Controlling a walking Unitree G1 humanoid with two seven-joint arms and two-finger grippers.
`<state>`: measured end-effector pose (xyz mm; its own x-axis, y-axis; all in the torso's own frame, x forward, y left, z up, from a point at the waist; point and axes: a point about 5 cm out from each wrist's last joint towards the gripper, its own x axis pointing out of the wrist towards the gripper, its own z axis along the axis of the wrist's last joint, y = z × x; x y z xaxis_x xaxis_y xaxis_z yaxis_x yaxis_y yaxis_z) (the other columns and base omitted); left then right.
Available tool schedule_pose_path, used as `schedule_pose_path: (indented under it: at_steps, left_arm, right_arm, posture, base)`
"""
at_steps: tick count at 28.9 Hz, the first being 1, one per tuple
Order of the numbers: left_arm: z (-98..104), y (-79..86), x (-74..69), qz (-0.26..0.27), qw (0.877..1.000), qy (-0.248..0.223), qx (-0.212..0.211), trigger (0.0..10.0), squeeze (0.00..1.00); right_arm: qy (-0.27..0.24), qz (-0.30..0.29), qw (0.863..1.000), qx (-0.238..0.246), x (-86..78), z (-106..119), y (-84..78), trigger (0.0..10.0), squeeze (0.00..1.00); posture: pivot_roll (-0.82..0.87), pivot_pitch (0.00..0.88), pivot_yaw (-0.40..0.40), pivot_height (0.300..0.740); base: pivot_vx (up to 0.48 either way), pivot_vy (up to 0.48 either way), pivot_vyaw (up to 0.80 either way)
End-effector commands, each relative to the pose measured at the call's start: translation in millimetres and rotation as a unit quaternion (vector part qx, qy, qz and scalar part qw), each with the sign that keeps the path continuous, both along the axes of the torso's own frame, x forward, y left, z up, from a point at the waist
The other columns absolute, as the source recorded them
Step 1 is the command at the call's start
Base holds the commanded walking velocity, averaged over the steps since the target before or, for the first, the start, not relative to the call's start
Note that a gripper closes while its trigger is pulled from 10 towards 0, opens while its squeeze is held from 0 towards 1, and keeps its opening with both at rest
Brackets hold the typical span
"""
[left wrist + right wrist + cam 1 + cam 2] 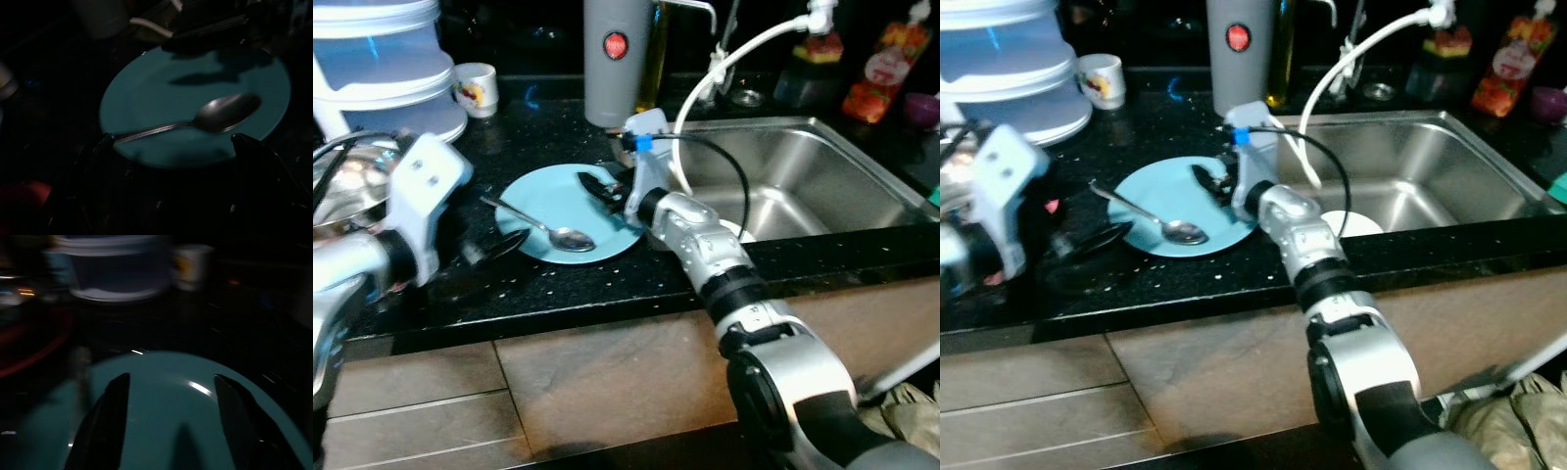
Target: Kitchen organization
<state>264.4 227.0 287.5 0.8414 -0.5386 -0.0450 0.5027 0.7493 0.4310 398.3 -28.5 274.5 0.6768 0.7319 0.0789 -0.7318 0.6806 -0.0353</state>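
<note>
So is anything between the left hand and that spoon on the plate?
Nothing visible. The left hand sits open at the blue plate's near-left edge, and the spoon lies bare just ahead of its fingers. The right hand hovers over the plate's far side, off the spoon.

This is a home kitchen: a black speckled counter (558, 284) holds a steel sink (822, 176) with a white hose (734, 54), a blue plate (548, 196) with a spoon (543, 227), a mug (476, 86), and bottles (886, 69) along the back.

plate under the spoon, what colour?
Light blue plate; clearest in the left eye view.
</note>
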Motion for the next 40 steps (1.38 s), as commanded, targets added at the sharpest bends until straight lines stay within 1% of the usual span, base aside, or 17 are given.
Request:
schedule_pose_path:
  at_steps: [1, 2, 3, 4, 5, 7, 9, 14, 15, 16, 17, 19, 20, 21, 29, 34, 40]
  left_arm:
    - [2.4, 0.2, -4.1, -0.004, 1.0, -0.001, 0.006, 10.0, 0.0]
    - [-0.4, 1.0, -11.7, -0.004, 1.0, 0.011, 0.013, 10.0, 0.0]
    - [-0.4, 1.0, -11.7, -0.004, 1.0, 0.011, 0.013, 10.0, 0.0]
    - [-4.8, 4.5, -20.3, 0.006, 0.999, 0.022, 0.024, 10.0, 0.0]
    - [-6.1, 6.6, -22.7, 0.013, 0.999, 0.024, 0.027, 10.0, 0.0]
    - [-8.7, 16.1, -23.3, 0.051, 0.998, 0.02, 0.028, 10.0, 0.0]
    - [-9.7, 21.2, -24.6, 0.069, 0.997, 0.019, 0.028, 10.0, 0.0]
    - [-9.7, 25.3, -33.6, 0.083, 0.996, 0.022, 0.026, 10.0, 0.0]
    - [-11.5, 27.3, -38.5, 0.09, 0.995, 0.028, 0.024, 10.0, 0.0]
    - [-11.5, 27.3, -38.5, 0.09, 0.995, 0.028, 0.024, 10.0, 0.0]
    - [-13.2, 29.4, -42.7, 0.097, 0.994, 0.033, 0.021, 10.0, 0.0]
    - [-16.4, 32.7, -50.7, 0.105, 0.993, 0.041, 0.017, 10.0, 0.0]
    - [-16.4, 32.7, -50.7, 0.105, 0.993, 0.041, 0.017, 10.0, 0.0]
    - [-18.6, 31.0, -54.8, 0.095, 0.994, 0.048, 0.012, 10.0, 0.0]
    - [-21.1, 19.6, -54.2, 0.069, 0.996, 0.054, 0.005, 10.0, 0.0]
    - [-19.9, 13.3, -51.3, 0.054, 0.997, 0.055, 0.002, 10.0, 0.0]
    - [-18.8, 10.0, -49.3, 0.047, 0.997, 0.055, 0.002, 10.0, 0.0]
  right_arm:
    - [0.002, 0.017, 1.0, -0.005, -2.2, 1.1, 6.1, 10.0, 1.0]
    - [0.003, 0.06, 0.998, -0.037, -8.7, -0.8, 17.8, 10.0, 1.0]
    - [0.003, 0.06, 0.998, -0.037, -8.7, -0.8, 17.8, 10.0, 1.0]
    - [0.015, 0.101, 0.992, -0.073, -15.6, -7.4, 32.2, 10.0, 1.0]
    - [0.021, 0.108, 0.99, -0.084, -17.0, -9.7, 35.8, 10.0, 1.0]
    - [0.023, 0.113, 0.989, -0.094, -18.0, -13.2, 40.5, 10.0, 1.0]
    - [0.026, 0.113, 0.988, -0.099, -18.1, -15.7, 43.4, 10.0, 1.0]
    - [0.024, 0.095, 0.99, -0.102, -17.3, -17.7, 51.6, 10.0, 1.0]
    - [0.032, 0.093, 0.991, -0.095, -17.6, -17.1, 53.5, 10.0, 0.46]
    - [0.032, 0.093, 0.991, -0.095, -17.6, -17.1, 53.5, 10.0, 0.46]
    - [0.039, 0.091, 0.991, -0.088, -17.7, -16.5, 54.9, 10.0, 0.0]
    - [0.05, 0.088, 0.991, -0.085, -17.4, -16.0, 56.7, 10.0, 0.0]
    - [0.05, 0.088, 0.991, -0.085, -17.4, -16.0, 56.7, 10.0, 0.0]
    - [0.049, 0.079, 0.992, -0.086, -16.6, -15.0, 58.3, 10.0, 0.0]
    - [0.069, 0.062, 0.992, -0.088, -15.1, -18.7, 60.0, 10.0, 0.0]
    - [0.113, 0.062, 0.986, -0.109, -15.2, -29.8, 57.5, 10.0, 0.0]
    - [0.187, 0.045, 0.977, -0.095, -15.8, -42.7, 55.3, 10.0, 0.0]
  posture:
    - [0.11, 0.097, -0.052, 0.74]
    - [0.1, 0.092, -0.061, 0.74]
    - [0.1, 0.092, -0.061, 0.74]
    - [0.1, 0.089, -0.068, 0.74]
    - [0.1, 0.089, -0.068, 0.74]
    - [0.11, 0.089, -0.081, 0.74]
    - [0.11, 0.088, -0.085, 0.74]
    - [0.11, 0.088, -0.092, 0.74]
    - [0.12, 0.09, -0.107, 0.74]
    - [0.12, 0.09, -0.107, 0.74]
    - [0.12, 0.091, -0.109, 0.74]
    - [0.12, 0.094, -0.119, 0.74]
    - [0.12, 0.094, -0.119, 0.74]
    - [0.13, 0.097, -0.125, 0.74]
    - [0.13, 0.097, -0.126, 0.74]
    - [0.13, 0.096, -0.124, 0.74]
    - [0.13, 0.097, -0.121, 0.74]
  base:
    - [0.0, 0.0, 0.0]
    - [0.0, 0.0, 0.0]
    - [0.0, 0.0, 0.0]
    - [0.0, 0.0, 0.0]
    - [0.0, 0.0, 0.0]
    - [0.0, 0.0, 0.0]
    - [0.0, 0.0, 0.0]
    - [0.0, 0.0, 0.0]
    - [0.0, 0.0, 0.0]
    - [0.0, 0.0, 0.0]
    - [0.0, 0.0, 0.0]
    - [0.0, 0.0, 0.0]
    - [0.0, 0.0, 0.0]
    - [0.0, 0.0, 0.0]
    - [0.0, 0.0, 0.0]
    - [0.0, 0.0, 0.0]
    - [0.0, 0.0, 0.0]
